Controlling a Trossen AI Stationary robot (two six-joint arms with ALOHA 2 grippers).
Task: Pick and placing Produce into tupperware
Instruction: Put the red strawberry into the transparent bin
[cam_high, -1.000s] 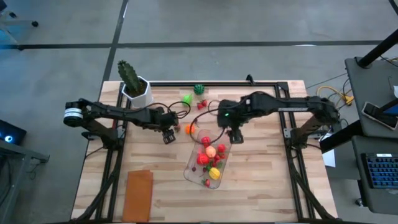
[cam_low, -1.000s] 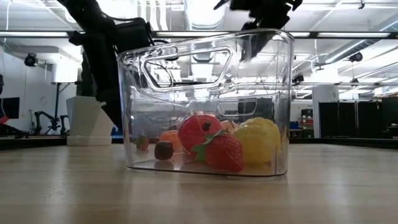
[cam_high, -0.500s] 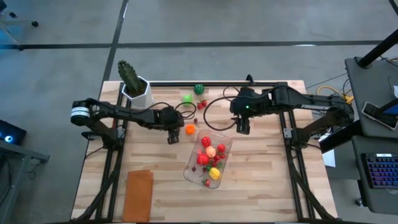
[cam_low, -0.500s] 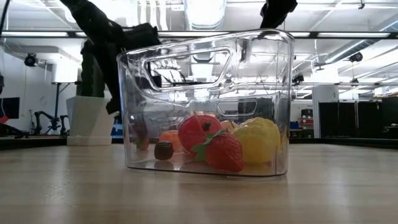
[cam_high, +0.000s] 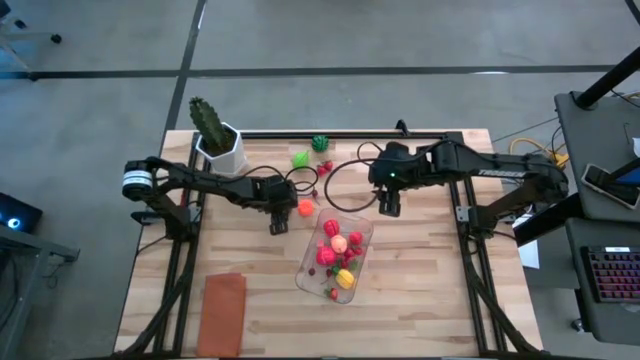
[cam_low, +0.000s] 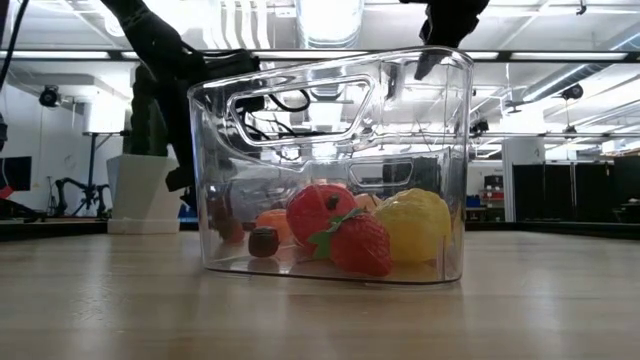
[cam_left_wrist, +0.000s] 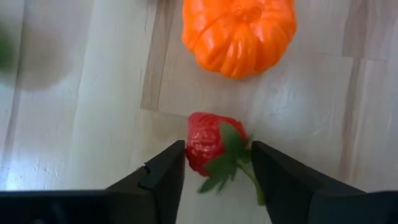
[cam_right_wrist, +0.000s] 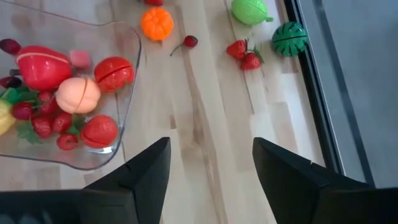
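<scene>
Down on the table, the left gripper (cam_left_wrist: 214, 163) brackets a toy strawberry (cam_left_wrist: 210, 144), seemingly touching; the right gripper (cam_right_wrist: 211, 163) hovers open, empty.

Both arms are dark, near black, built of slim jointed links; the left arm (cam_high: 205, 183) carries a pale silver-white ring with a dark band at its elbow; the right arm (cam_high: 470, 165) shows a small green light behind its fingers and faint pale lettering along the forearm; thin black cables loop near both wrists; the left gripper (cam_left_wrist: 215, 174) has flat, matte black fingers with squared, angled edges; the right gripper (cam_right_wrist: 210, 177) has the same broad dark fingers.
</scene>
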